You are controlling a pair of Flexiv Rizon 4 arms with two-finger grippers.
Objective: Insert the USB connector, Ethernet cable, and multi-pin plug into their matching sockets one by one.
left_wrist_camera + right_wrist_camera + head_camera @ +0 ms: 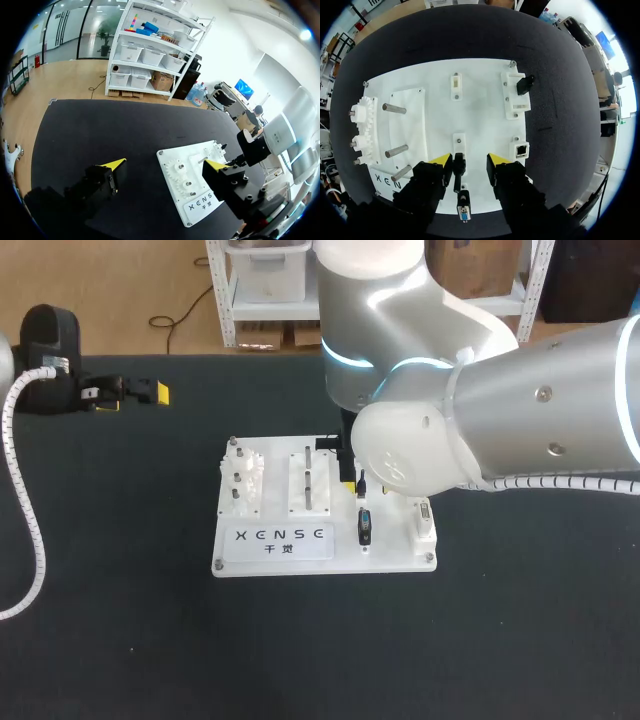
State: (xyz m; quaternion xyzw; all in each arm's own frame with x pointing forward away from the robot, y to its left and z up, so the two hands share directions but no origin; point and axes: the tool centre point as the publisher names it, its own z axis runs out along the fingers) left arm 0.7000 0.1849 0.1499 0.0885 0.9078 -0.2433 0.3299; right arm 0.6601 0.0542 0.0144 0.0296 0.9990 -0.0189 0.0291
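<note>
Progress: no plug is judged to be seated, so all three insertions are taken as left to do.
Black plug (459, 167): it is seen standing on the board (475, 105) between the fingers of the right pincer (469, 160). Its lower end sits in a small white mount. Which connector it is cannot be told.
Multi-pin plug (464, 212): it is separate from the black plug, lies at the board's near edge under the right pincer, and is in no socket.
Ethernet socket (521, 149): it is seen empty, just beside the right pincer's finger. No Ethernet cable can be made out.
Black part (525, 84): it is set in a white holder near the board's far right corner. Whether it is a seated plug cannot be told.
Right pincer: the fingers are parted, with the black plug nearer one finger and a gap at the other, so nothing is gripped.
Left pincer (165, 163): it is spread wide with nothing held. It is found above the counter's far left corner, well apart from the board.
Counter (150, 640): it is covered in black, and the board is set about its middle.
Board's left part: it is taken up by gears (362, 127) and pegs (395, 109).
</note>
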